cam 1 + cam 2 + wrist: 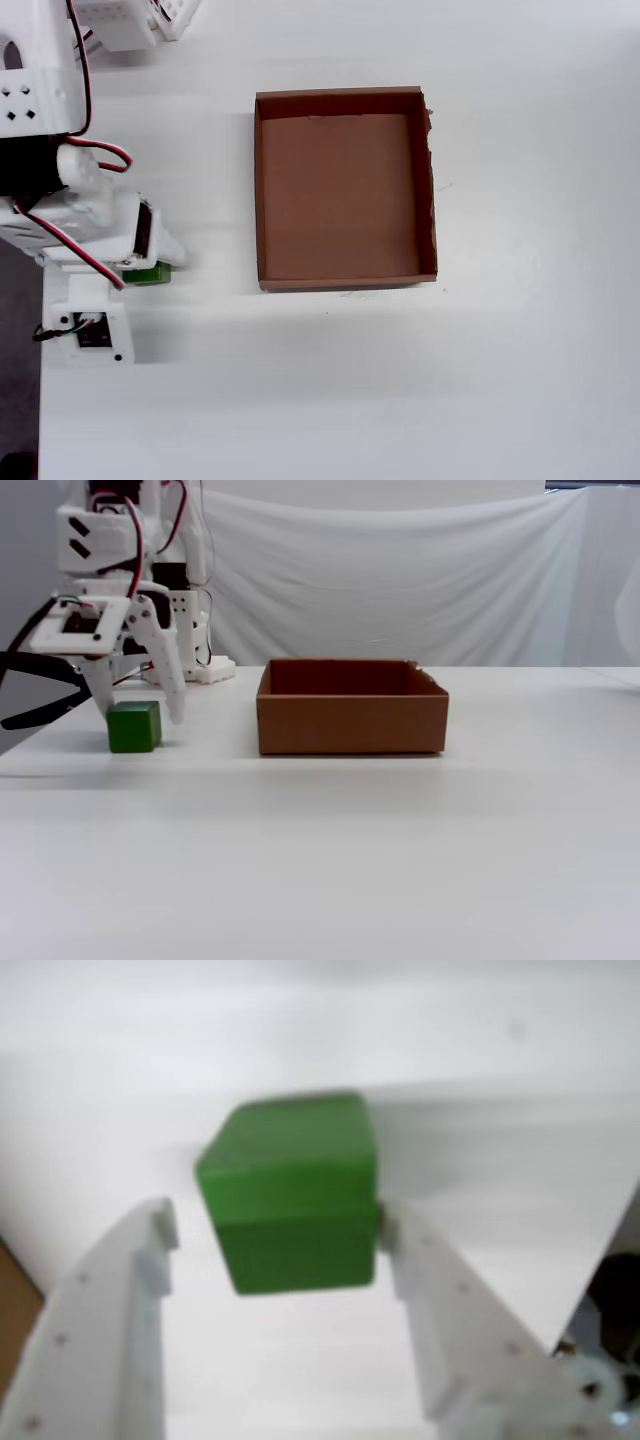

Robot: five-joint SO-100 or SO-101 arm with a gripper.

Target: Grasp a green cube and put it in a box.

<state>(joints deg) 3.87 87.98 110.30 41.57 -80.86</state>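
Note:
The green cube [134, 727] rests on the white table, left of the box [350, 725], and only its edge [150, 273] peeks out from under the arm in the overhead view. My gripper [137, 712] straddles it, open. In the wrist view the cube [290, 1195] sits between the white fingers: the right fingertip [398, 1228] touches its side, while the left fingertip [158, 1222] stands a small gap away. The box [258, 190] is a shallow brown cardboard tray with nothing in it, a short distance to the cube's right in the overhead view.
The arm's base and white printed parts [130, 25] stand at the table's top left in the overhead view. The table's dark left edge [18, 400] runs close beside the arm. A white cloth [400, 570] hangs behind the table.

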